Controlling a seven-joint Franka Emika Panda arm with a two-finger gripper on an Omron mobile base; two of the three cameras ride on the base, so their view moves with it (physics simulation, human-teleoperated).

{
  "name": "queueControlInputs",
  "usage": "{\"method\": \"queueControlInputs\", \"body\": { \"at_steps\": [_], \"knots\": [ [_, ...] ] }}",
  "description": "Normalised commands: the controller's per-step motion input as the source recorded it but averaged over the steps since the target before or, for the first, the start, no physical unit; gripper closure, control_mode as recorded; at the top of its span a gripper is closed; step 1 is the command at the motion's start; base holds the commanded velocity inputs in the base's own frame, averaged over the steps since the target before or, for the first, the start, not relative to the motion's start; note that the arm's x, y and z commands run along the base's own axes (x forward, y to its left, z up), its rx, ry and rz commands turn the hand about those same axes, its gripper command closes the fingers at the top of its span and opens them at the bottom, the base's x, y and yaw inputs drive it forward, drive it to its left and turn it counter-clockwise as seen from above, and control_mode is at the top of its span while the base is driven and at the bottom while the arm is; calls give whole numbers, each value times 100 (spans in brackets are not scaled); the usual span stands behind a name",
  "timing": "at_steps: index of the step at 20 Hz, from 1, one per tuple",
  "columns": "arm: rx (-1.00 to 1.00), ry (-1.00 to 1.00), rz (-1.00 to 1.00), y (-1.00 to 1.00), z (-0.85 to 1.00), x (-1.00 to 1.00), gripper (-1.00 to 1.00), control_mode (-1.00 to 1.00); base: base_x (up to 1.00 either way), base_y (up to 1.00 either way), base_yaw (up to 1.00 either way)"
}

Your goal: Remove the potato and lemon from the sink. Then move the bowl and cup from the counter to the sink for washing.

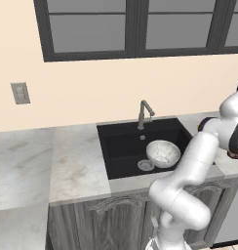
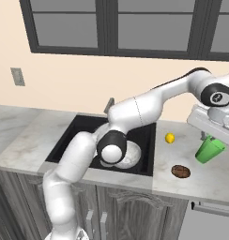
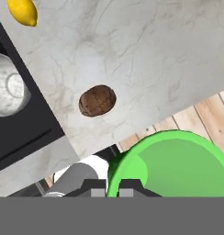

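- Nearest to us, our hand is clenched on the rim of the green cup, which hangs tilted in the air above the right end of the counter, lifted clear of it.
- We judge this to be the last step: the cup is the one thing left to go into the sink.
- The next move calls for a carry leftward across the counter and a lowering into the black basin beside the bowl, which sits close to the drain; we would want to set the cup down without knocking the bowl.
- Below the cup, the potato lies on the counter near its front edge, and the lemon lies farther back, just right of the sink; both are out of the basin.
- The counter is pale marbled stone over grey wooden cabinets.
- Behind the sink stands the grey faucet, then a cream wall with a switch plate and dark-framed windows above.
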Motion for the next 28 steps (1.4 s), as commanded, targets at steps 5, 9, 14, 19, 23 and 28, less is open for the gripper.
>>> {"method": "queueControlInputs", "body": {
  "at_steps": [5,9,14,19,23,28],
  "knots": [
    [-27,-8,0,63,-17,-20,100,-100,0,0,0],
    [-28,-1,0,64,-13,-11,100,-100,0,0,0],
    [-27,0,0,63,-3,-1,100,-100,0,0,0],
    [-25,0,0,56,2,0,100,-100,0,0,0],
    [-24,0,0,49,8,0,100,-100,0,0,0],
    [-24,0,0,44,12,0,100,-100,0,0,0]
  ]
}}
